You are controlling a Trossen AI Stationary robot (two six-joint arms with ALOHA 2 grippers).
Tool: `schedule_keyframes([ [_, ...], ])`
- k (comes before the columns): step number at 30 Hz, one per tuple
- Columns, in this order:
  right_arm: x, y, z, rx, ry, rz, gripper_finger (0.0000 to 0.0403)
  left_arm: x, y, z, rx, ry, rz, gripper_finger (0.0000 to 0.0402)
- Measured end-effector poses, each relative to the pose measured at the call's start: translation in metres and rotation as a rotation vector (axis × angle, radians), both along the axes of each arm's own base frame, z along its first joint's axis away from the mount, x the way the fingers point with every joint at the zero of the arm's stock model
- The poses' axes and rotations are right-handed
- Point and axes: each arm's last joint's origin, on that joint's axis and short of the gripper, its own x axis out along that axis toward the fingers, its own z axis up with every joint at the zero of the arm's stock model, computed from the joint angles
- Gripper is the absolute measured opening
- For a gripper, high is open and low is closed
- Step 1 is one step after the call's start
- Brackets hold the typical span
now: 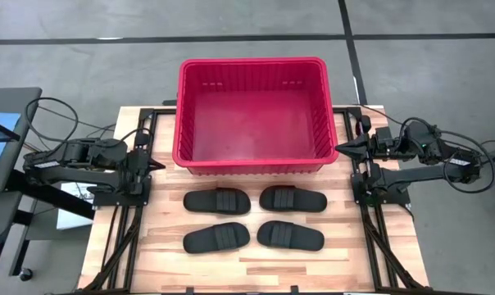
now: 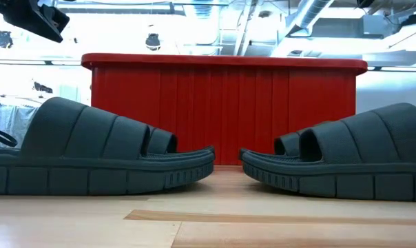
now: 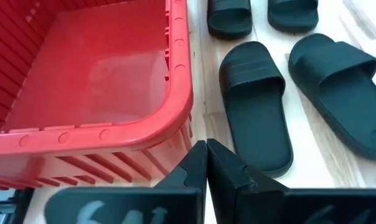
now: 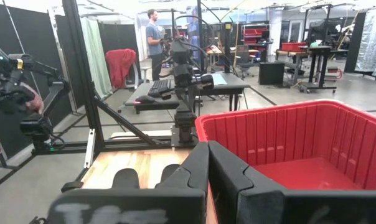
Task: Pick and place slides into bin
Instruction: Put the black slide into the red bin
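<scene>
Several black slides lie in two rows on the wooden table in front of the red bin [image 1: 182, 115]: the back pair [image 1: 217, 201] [image 1: 292, 199] and the front pair [image 1: 216, 238] [image 1: 290, 236]. The bin holds nothing. My left gripper [image 1: 156, 165] is shut and empty at the bin's front left corner. My right gripper [image 1: 342, 147] is shut and empty beside the bin's right wall. The left wrist view looks past shut fingertips [image 3: 206, 146] at the bin rim [image 3: 113, 134] and a slide [image 3: 256, 106]. In the low view, two slides [image 2: 91, 155] [image 2: 346, 158] stand before the bin wall [image 2: 222, 110].
Black arm frames run along both table sides [image 1: 124, 238] [image 1: 379, 238]. A desk [image 1: 2, 139] stands off the left edge. People [image 4: 154, 34] stand far back in the room beyond the table. Bare wood shows in front of the slides [image 1: 247, 266].
</scene>
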Motion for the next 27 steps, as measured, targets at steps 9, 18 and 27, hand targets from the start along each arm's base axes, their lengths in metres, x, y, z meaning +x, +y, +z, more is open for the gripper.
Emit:
schedule_keyframes([
  [9,0.0,0.0,0.0,0.0,0.0,0.0,0.0,-0.001,0.0,-0.001,0.019,0.017,-0.01,0.0],
  [18,0.0,0.0,0.0,0.0,0.0,0.0,0.0,0.004,-0.001,0.005,-0.108,-0.076,0.03,0.0],
  [27,0.0,0.0,0.0,0.0,0.0,0.0,0.0,0.01,-0.009,0.026,-0.347,-0.261,-0.149,0.0],
])
